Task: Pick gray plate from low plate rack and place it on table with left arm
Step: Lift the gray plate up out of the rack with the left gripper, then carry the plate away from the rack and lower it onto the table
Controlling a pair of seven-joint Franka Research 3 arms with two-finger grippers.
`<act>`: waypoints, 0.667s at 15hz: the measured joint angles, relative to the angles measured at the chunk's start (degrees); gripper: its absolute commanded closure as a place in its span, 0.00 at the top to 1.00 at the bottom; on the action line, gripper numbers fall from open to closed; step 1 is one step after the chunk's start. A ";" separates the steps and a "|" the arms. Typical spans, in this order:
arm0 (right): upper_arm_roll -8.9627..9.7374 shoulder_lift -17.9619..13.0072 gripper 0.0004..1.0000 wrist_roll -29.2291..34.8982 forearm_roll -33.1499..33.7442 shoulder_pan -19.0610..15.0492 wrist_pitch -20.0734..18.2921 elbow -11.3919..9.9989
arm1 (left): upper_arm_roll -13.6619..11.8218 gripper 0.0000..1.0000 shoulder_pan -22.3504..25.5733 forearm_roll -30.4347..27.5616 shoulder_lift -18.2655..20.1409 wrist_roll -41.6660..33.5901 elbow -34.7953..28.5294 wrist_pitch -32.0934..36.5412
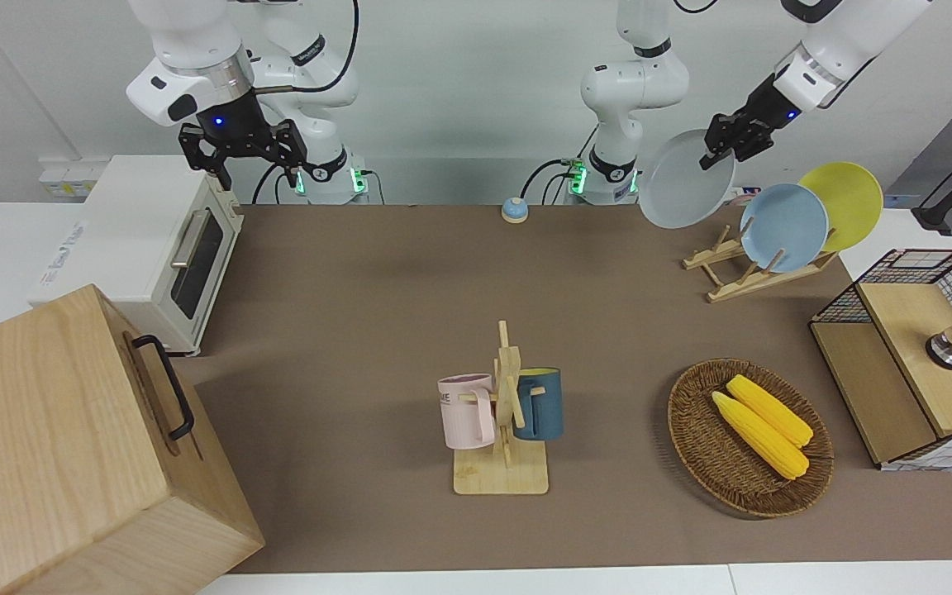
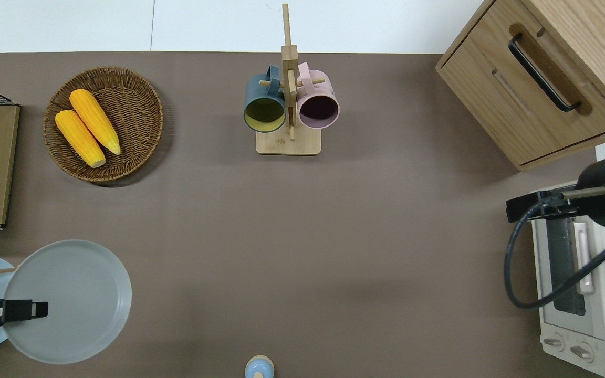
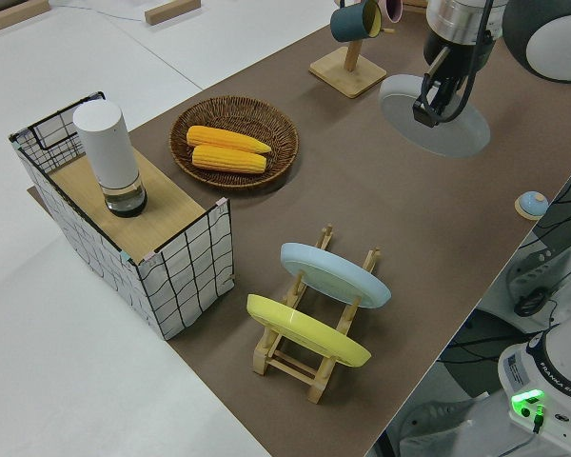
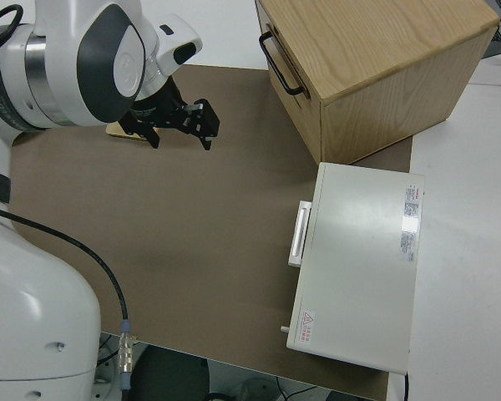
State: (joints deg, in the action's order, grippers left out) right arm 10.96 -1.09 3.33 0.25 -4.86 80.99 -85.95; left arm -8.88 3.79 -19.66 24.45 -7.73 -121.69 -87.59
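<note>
My left gripper (image 1: 717, 154) is shut on the rim of the gray plate (image 1: 683, 182) and holds it in the air, tilted. In the overhead view the plate (image 2: 71, 302) hangs over the table (image 2: 334, 236), beside the low plate rack toward the table's middle, and it hides most of the rack there. The gripper (image 2: 34, 310) grips the plate's edge on the rack's side. The low plate rack (image 1: 740, 279) still holds a light blue plate (image 1: 783, 227) and a yellow plate (image 1: 844, 205). The left side view shows the gripper (image 3: 426, 112), the plate (image 3: 447, 133) and the rack (image 3: 309, 367). The right arm is parked, its gripper (image 1: 251, 165) open.
A mug stand (image 1: 502, 430) with a pink and a blue mug stands mid-table. A wicker basket (image 1: 695, 446) with two corn cobs and a wire-sided box (image 1: 914, 364) are at the left arm's end. A toaster oven (image 1: 145, 248) and a wooden cabinet (image 1: 71, 446) are at the right arm's end. A small blue bell (image 1: 514, 210) sits near the robots.
</note>
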 measured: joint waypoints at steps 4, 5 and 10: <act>0.00 0.00 0.99 0.00 0.00 0.00 0.00 0.00 | -0.04 0.00 0.02 -4.47 -0.85 -0.32 -4.64 -1.09; 0.00 0.00 0.99 0.00 0.00 0.00 0.00 0.00 | -0.04 0.00 0.02 -5.12 -1.02 -0.72 -5.68 -1.86; 0.00 0.00 0.99 0.00 0.00 0.00 0.00 0.00 | -0.13 0.00 0.13 -8.07 -1.64 -6.29 -11.67 -6.98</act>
State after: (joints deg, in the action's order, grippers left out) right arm 10.96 -1.09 3.33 0.25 -4.86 80.99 -85.95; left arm -9.01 3.92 -27.73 22.81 -14.03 -133.36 -94.58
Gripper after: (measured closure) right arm 0.009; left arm 0.894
